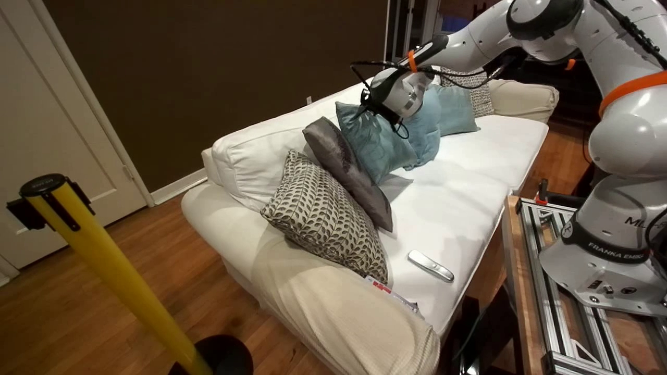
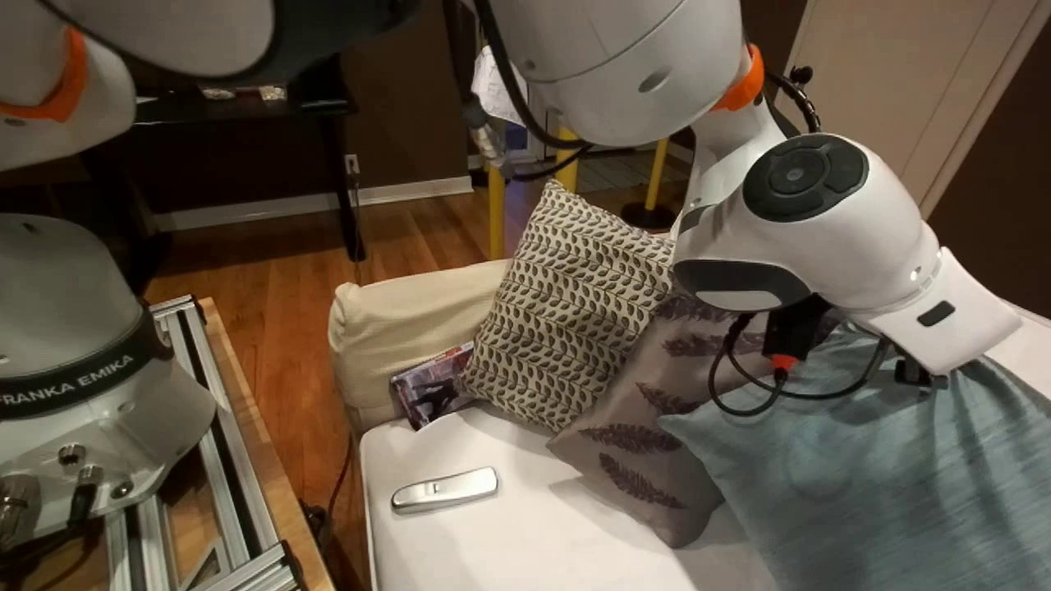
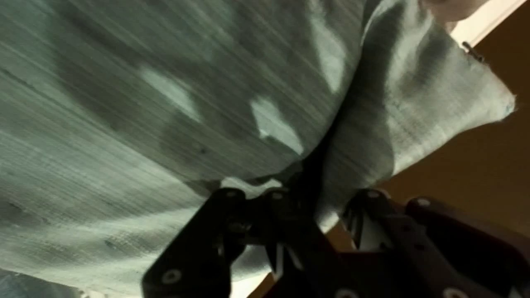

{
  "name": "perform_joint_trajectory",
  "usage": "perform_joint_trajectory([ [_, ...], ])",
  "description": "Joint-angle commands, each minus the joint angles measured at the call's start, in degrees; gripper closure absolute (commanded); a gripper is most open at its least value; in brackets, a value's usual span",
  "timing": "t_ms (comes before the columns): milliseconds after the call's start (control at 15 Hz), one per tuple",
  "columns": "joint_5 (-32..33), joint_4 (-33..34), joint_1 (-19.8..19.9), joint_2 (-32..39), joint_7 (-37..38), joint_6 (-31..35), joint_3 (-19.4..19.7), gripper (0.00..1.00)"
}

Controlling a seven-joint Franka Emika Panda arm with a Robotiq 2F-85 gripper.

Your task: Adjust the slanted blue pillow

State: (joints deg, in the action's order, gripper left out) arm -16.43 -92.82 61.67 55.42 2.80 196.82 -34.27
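Honestly, this looks like the grab step, with the gripper [image 3: 325,198] apparently pinching 1 fold near a corner of the slanted blue pillow [image 1: 378,147] (on the sofa [image 1: 451,203], leaning beside the grey pillow [image 1: 348,173]), so next it needs a gentle tug straight.

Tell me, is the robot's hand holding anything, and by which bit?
The hand seems to be pinching the slanted teal-blue pillow by the fabric just in from one pointed corner.
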Motion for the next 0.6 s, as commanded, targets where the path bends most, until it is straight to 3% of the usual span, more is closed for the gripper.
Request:
perform_joint_trajectory([
  [0,15.31,2.30,10.56,9.45,-4.67,5.88,-12.96,0.97],
  [200,28.02,6.36,15.59,19.73,-9.08,5.16,-19.07,0.97],
  [267,32.34,8.12,15.90,22.68,-8.88,4.34,-19.39,0.97],
  [400,37.24,12.45,14.17,26.38,-6.11,1.76,-16.45,0.97],
  [533,35.39,14.28,12.40,26.60,-4.34,-1.83,-13.06,0.97],
])
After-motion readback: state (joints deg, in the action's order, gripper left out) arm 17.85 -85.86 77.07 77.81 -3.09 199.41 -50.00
